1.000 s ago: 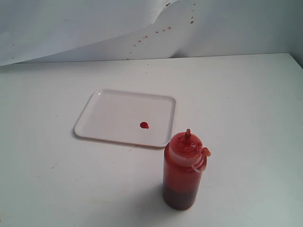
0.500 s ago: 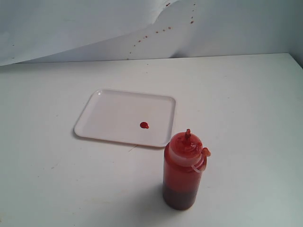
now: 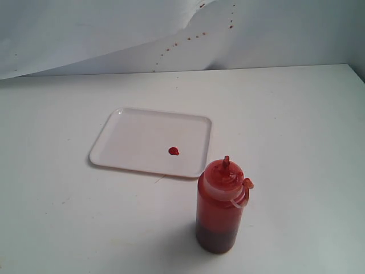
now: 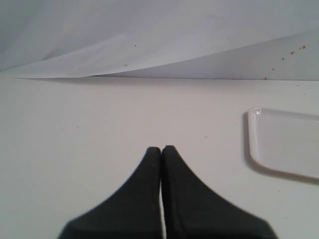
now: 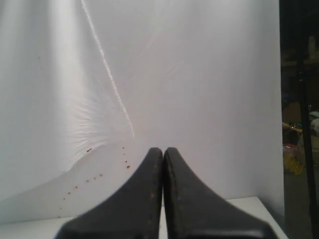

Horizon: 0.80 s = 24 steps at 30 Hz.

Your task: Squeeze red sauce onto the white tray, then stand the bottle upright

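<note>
Looks done: sauce (image 3: 173,151) on tray (image 3: 134,137), bottle (image 3: 219,211) upright beside it, so your left claw (image 4: 161,149) and right claw (image 5: 163,150) sit closed, empty.

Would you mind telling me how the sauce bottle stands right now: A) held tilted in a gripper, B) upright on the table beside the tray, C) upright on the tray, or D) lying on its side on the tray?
B: the bottle stands upright on the table just off the white tray, with no gripper on it in the exterior view.
</note>
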{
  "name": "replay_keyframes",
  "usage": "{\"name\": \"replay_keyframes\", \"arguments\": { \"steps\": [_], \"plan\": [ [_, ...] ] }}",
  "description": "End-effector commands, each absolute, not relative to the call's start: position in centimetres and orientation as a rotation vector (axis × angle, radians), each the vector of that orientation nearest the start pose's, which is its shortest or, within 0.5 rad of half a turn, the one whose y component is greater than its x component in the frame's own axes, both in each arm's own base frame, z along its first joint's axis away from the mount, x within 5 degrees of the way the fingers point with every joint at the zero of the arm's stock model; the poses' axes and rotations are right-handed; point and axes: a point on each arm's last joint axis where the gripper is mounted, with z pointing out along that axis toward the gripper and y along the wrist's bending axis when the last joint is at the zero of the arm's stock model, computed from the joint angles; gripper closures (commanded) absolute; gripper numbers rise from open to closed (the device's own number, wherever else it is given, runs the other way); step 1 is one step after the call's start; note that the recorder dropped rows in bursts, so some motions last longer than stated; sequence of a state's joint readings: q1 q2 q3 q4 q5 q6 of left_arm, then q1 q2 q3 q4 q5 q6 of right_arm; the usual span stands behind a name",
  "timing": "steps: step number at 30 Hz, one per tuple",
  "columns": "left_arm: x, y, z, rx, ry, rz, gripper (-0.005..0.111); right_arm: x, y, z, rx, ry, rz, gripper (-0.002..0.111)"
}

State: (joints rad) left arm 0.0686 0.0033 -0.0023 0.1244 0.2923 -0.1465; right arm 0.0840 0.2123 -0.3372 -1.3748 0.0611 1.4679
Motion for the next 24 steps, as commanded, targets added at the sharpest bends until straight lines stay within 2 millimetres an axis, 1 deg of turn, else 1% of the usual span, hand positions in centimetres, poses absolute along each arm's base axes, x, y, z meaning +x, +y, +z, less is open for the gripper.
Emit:
{"name": "replay_keyframes", "arguments": {
  "steps": [1,6,9,12,13,14,15,20,24],
  "plan": [
    [5.4,0.7,18.8,-0.116,1.760,0.057,0.107,5.7,-0.3,31.0,0.080,1.352,0.093,0.108],
    [5.4,0.7,18.8,-0.116,1.760,0.057,0.107,5.8,0.5,30.8,0.009,1.350,0.148,0.108],
    [5.4,0.7,18.8,-0.116,1.760,0.057,0.107,5.9,0.6,30.0,0.002,1.372,0.156,0.108],
    [5.4,0.7,18.8,-0.116,1.760,0.057,0.107,5.7,0.4,29.0,0.043,1.375,0.170,0.108],
    [5.4,0.7,18.8,-0.116,1.760,0.057,0.107,5.5,0.2,28.6,0.043,1.379,0.143,0.108],
    [5.4,0.7,18.8,-0.114,1.760,0.059,0.107,5.4,0.2,28.1,0.066,1.385,0.159,0.108],
    [5.4,0.7,18.8,-0.114,1.760,0.059,0.107,5.3,0.1,27.6,0.031,1.390,0.113,0.108],
    [5.4,0.7,18.8,-0.114,1.760,0.059,0.107,4.8,0.3,25.4,-0.093,1.391,-0.010,0.108],
    [5.4,0.7,18.8,-0.114,1.760,0.059,0.107,5.1,0.3,23.7,-0.125,1.434,-0.033,0.108]
  ]
}}
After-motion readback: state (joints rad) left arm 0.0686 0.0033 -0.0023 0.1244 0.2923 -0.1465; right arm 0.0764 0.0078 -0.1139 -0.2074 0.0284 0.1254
